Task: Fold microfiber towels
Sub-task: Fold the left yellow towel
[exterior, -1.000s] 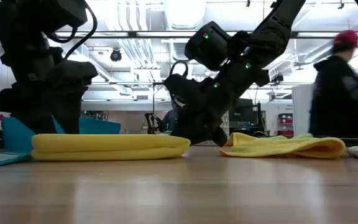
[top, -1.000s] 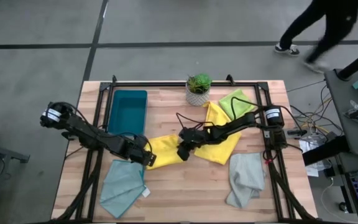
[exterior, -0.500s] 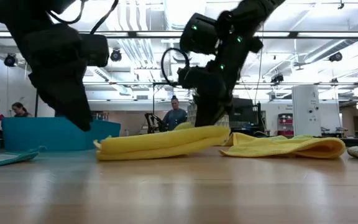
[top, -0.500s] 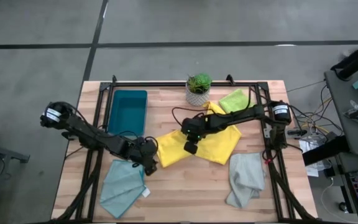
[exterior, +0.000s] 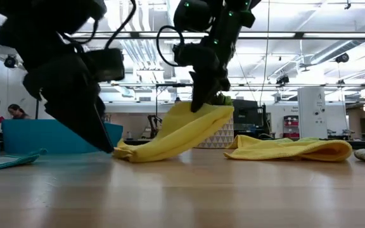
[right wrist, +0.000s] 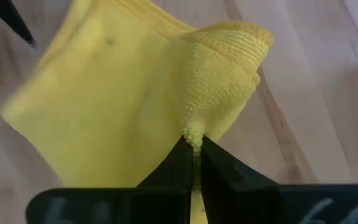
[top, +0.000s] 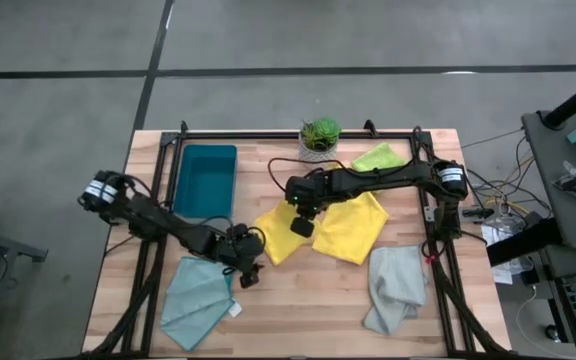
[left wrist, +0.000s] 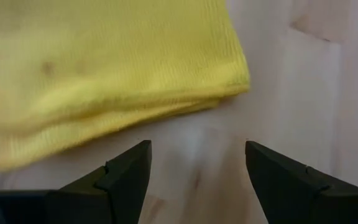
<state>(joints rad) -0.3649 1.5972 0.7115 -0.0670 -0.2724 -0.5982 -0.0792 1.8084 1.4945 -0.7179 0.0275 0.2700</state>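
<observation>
Left gripper point(top: 249, 273) sits low over the bench point(top: 298, 300) at the near corner of the folded yellow towel point(top: 280, 236), fingers spread wide, nothing between them. In its wrist view the towel's layered edge lies just ahead of the open fingers point(left wrist: 127, 171), apart from them, with bare wood in the gap.

Right gripper point(top: 302, 224) is clamped shut on the far edge of the same yellow towel. The right wrist view shows a pinch of cloth bunched between its closed fingertips point(right wrist: 194, 163). In the low view that edge is raised off the bench while the near end rests on the wood, so the cloth slopes down from the right gripper toward the left one.

Key relation: the towel's long axis runs between the two grippers, with the right one holding the high far end and the left one nearest the low free end. Judgement: any next fold depends on where that far edge is carried relative to the near edge.

Second yellow towel point(top: 353, 226) lies flat just beyond. Pale grey towel point(top: 393, 288) and light teal towel point(top: 198, 297) sit at the near corners, lime green towel point(top: 379, 157) at the far side.

Unclear: the number of layers in the held towel, and how much of the second yellow towel is hidden under the right arm.
</observation>
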